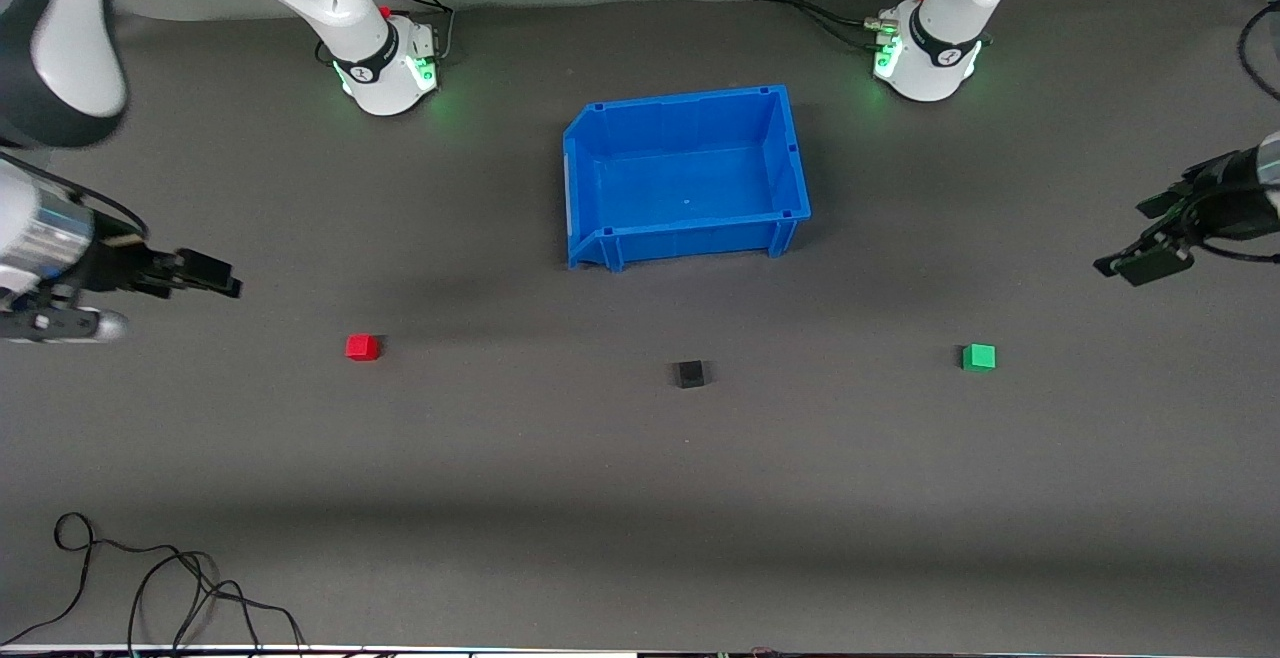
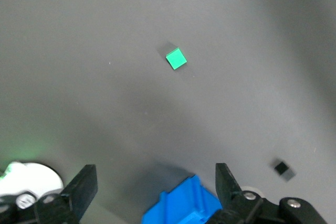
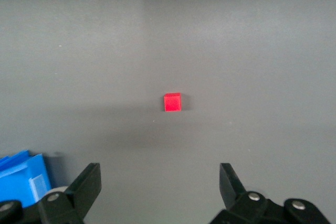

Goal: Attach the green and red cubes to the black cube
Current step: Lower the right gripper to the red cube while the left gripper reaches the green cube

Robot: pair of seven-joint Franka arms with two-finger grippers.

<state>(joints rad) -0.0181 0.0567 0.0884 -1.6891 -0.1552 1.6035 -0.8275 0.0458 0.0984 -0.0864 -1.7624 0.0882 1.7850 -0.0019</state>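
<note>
1. Cables [image 1: 150, 588]: loose loops on the bench [image 1: 640, 498] at the edge nearest the front camera, toward the right arm's end.
2. Black cube [image 1: 689, 374]: mid-bench, nearest the camera of the three cubes by a little; untouched. Probably light and rigid, with flat matte faces; best held across two parallel faces, leaving the joining faces free.
3. Green cube [image 1: 979, 357]: toward the left arm's end, well apart from the black cube. Likely light, stiff plastic, smooth enough to slip if pinched at a corner.
4. Red cube [image 1: 363, 347]: toward the right arm's end, well apart from the black cube; same handling.
5. Left gripper [image 1: 1140, 263]: held in the air above bare bench near the green cube, jaws apart and empty; its wrist camera looks down on the green cube.
6. Right gripper [image 1: 215, 273]: raised over bare bench near the red cube, jaws apart, empty.
7. Blue bin [image 1: 790, 163]: empty, farther from the camera than the cubes.
</note>
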